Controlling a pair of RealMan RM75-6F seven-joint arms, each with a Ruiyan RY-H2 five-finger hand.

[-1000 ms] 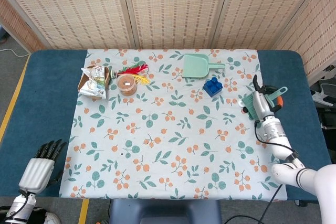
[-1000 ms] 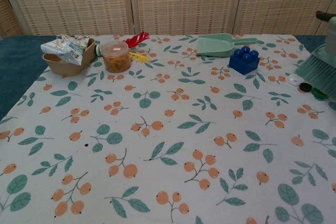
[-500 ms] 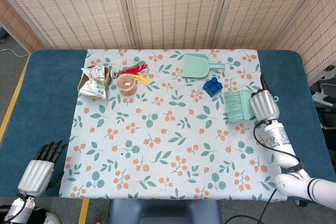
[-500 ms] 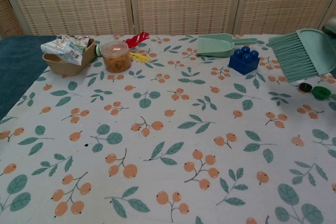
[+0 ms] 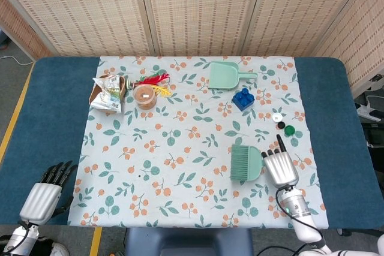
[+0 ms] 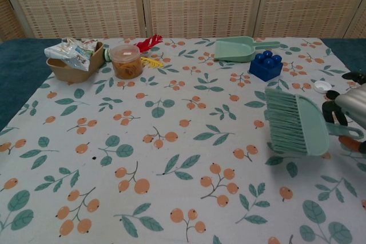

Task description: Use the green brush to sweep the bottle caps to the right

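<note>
My right hand (image 5: 280, 168) grips the green brush (image 5: 246, 162), which I've pulled back from beside the blue block (image 5: 242, 98) toward the near edge, bristles pointing left. That exposes the bottle caps (image 5: 283, 124) at the cloth's right side, and I'm setting the brush down on the table. My left hand (image 5: 43, 197) idles, released. The cardboard tray (image 6: 71, 68) holds wrappers; the plastic tub (image 6: 126, 60) holds something orange.

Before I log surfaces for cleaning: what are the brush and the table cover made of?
Brush: seemingly matte pale-green plastic, its back smooth and moulded, with fine synthetic-looking bristles. Cover: probably printed cloth or vinyl, flat with a leaf-and-berry pattern; which one is unclear.
</note>
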